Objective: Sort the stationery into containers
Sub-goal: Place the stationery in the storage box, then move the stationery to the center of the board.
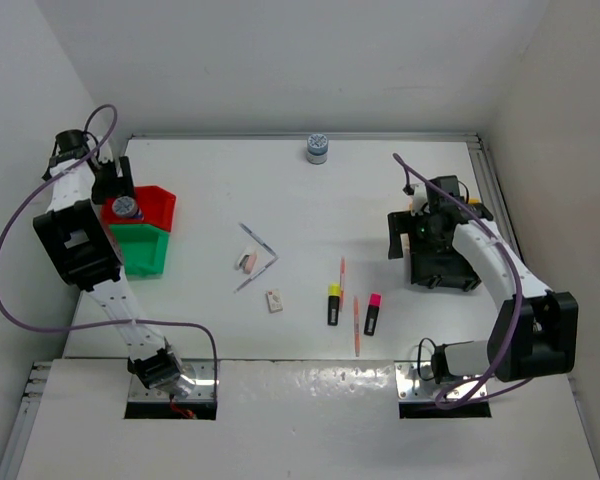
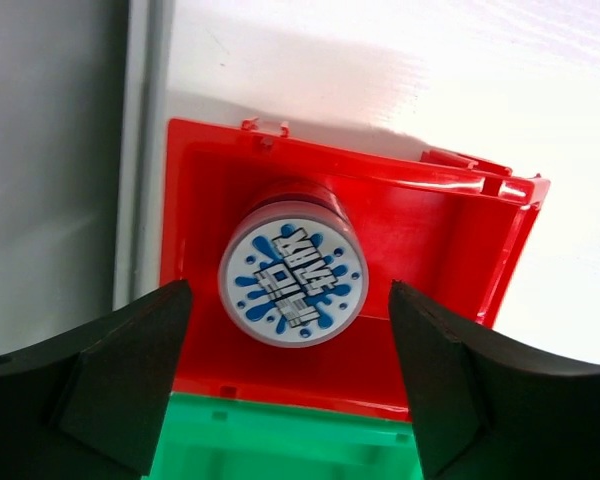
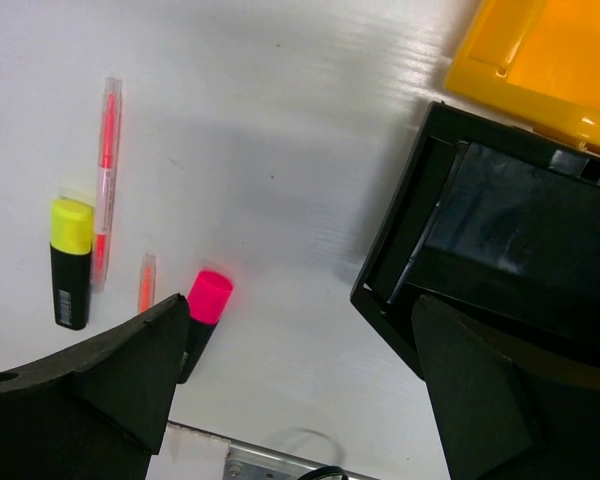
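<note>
My left gripper (image 2: 290, 340) is open and empty above the red bin (image 2: 430, 230). A round jar with a blue-white lid stands in that bin, with the green bin (image 2: 280, 440) next to it. My right gripper (image 3: 300, 360) is open and empty over bare table beside the black bin (image 3: 510, 240) and the yellow-orange bin (image 3: 550, 60). The yellow highlighter (image 3: 70, 262), the pink highlighter (image 3: 205, 315) and two orange pencils (image 3: 107, 160) lie to its left. Two grey pens (image 1: 258, 240), a pink eraser (image 1: 248, 262) and a beige eraser (image 1: 274, 300) lie mid-table. A second round jar (image 1: 317, 148) stands at the back.
White walls close the table at the back and both sides. A metal rail (image 1: 310, 385) runs along the near edge by the arm bases. The left arm's purple cable (image 1: 20, 230) loops at the far left.
</note>
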You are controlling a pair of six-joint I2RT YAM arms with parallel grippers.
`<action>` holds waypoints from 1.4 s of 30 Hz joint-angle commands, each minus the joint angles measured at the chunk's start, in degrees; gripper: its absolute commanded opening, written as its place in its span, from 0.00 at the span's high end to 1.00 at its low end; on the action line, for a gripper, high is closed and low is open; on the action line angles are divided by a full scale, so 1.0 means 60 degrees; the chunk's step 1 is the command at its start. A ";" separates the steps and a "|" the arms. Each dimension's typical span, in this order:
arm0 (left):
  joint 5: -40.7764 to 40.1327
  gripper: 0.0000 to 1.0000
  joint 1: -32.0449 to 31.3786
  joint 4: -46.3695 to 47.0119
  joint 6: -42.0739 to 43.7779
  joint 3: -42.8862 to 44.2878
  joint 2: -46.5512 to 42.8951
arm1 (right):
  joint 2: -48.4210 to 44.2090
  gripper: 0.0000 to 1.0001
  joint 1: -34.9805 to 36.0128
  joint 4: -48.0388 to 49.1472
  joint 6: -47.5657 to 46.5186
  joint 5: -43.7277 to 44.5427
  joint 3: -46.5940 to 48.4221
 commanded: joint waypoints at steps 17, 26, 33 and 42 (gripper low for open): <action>0.4124 0.07 -0.0110 0.0072 0.0878 -0.0742 -0.2683 | 0.1368 0.09 0.0446 0.0775 0.0157 -0.0031 0.3146; 0.3658 0.00 -0.1031 0.0966 0.1244 -0.2633 -0.4310 | 0.4851 0.05 0.1325 0.2457 0.0463 0.0657 0.6547; 0.3481 0.00 -0.1765 0.1406 0.0557 -0.3248 -0.4779 | 0.7169 0.01 0.1457 0.6600 0.1709 0.1141 0.7151; 0.3115 0.00 -0.2145 0.1406 0.0220 -0.3410 -0.4619 | 0.9983 0.01 0.1823 0.9401 0.2077 0.0850 0.8688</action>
